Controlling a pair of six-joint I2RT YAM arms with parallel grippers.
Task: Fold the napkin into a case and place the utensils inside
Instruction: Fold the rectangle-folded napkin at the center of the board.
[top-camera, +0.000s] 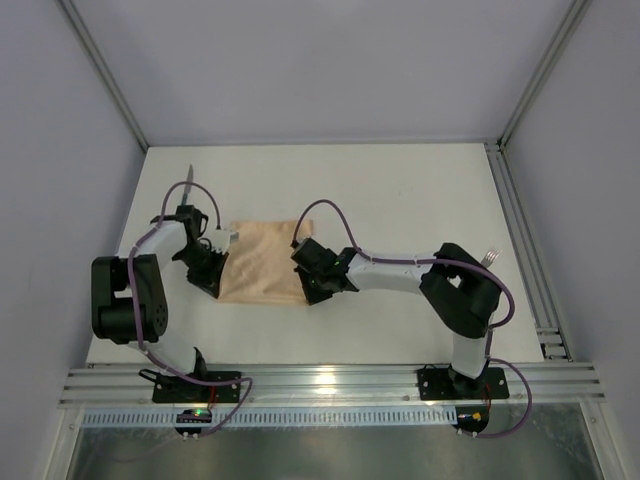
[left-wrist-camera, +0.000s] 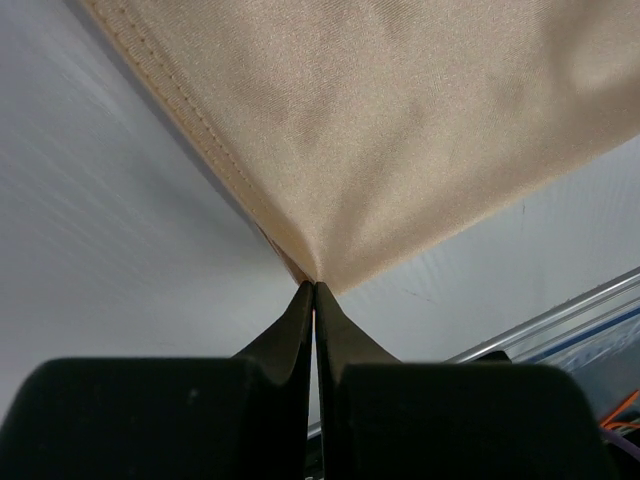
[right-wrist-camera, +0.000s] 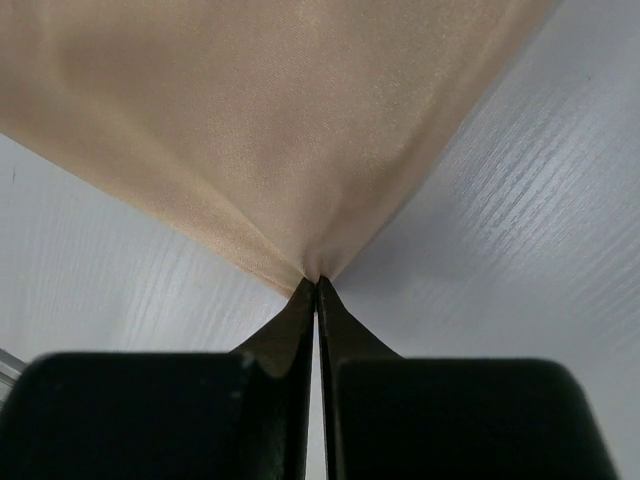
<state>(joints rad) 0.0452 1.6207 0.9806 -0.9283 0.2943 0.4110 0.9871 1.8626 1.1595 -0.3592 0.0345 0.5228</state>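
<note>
Right now the napkin lies spread on the white surface, a little left of the middle, between the two arms. Its shape from above is a rough rectangle, wider along the near edge.

Both hands are clamped tight on it. The left hand has its fingers pressed together on the near left corner; in the left wrist view the peach cloth fans out from the pinched tips, with a stitched hem running along one edge. The right hand has its fingers closed the same way on the near right corner, and in the right wrist view the cloth gathers into small creases where the tips meet.

A slim grey utensil lies at the far left of the surface, beyond the left arm and apart from the napkin. The silver end of a second utensil shows beside the right arm's elbow, well away from the cloth.
</note>
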